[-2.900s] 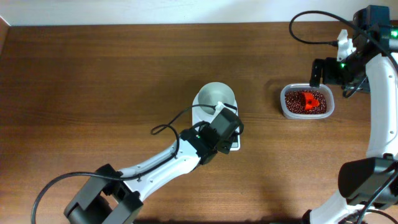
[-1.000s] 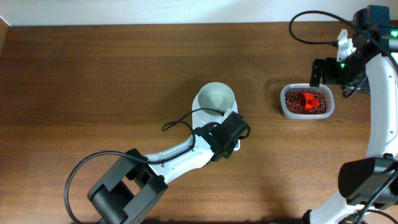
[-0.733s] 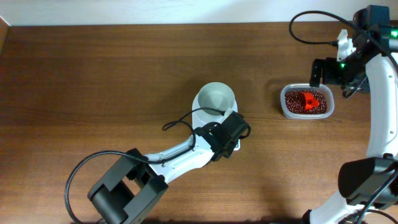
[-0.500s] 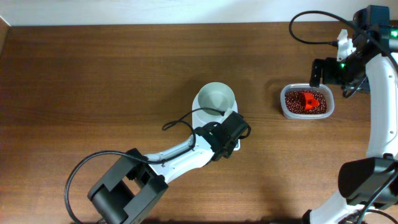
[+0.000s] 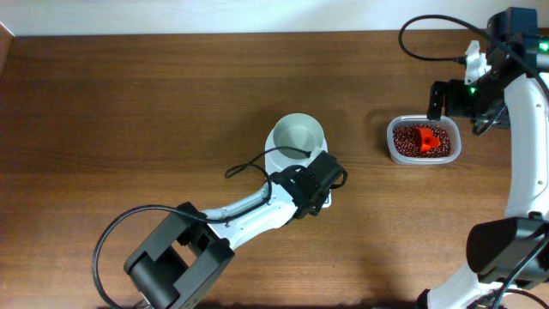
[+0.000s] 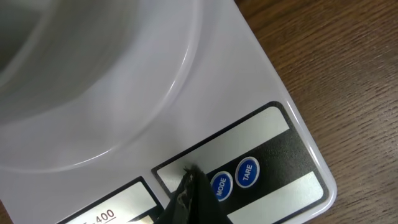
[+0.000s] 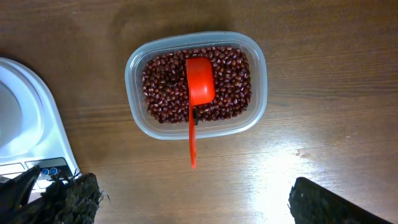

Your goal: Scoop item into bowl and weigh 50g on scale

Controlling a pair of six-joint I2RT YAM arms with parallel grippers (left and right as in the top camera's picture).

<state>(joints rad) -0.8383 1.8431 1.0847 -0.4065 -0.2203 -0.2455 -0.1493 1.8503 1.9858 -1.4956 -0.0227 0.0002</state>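
Observation:
The white bowl [image 5: 298, 136] stands on the white scale [image 5: 276, 161] at mid-table; its inside looks empty. In the left wrist view the bowl [image 6: 74, 62] fills the upper left of the scale [image 6: 261, 93]. My left gripper [image 5: 322, 187] is shut, and its black tip [image 6: 189, 185] touches the scale's front panel just left of the blue MODE button [image 6: 221, 185]. The red-brown beans [image 7: 230, 68] fill a clear tub [image 7: 134, 93], also seen in the overhead view [image 5: 423, 142]. My right gripper [image 7: 199, 205] hangs open and empty above the tub.
A red scoop [image 7: 200, 81] lies in the beans with its handle sticking up. A blue TARE button [image 6: 247, 171] sits right of MODE. The scale's corner [image 7: 25, 124] shows at the left of the right wrist view. Bare wooden table lies all around.
My left gripper has come down to the scale's front panel since the earliest frame, then shifted only slightly. The right arm, tub and scoop have not moved.

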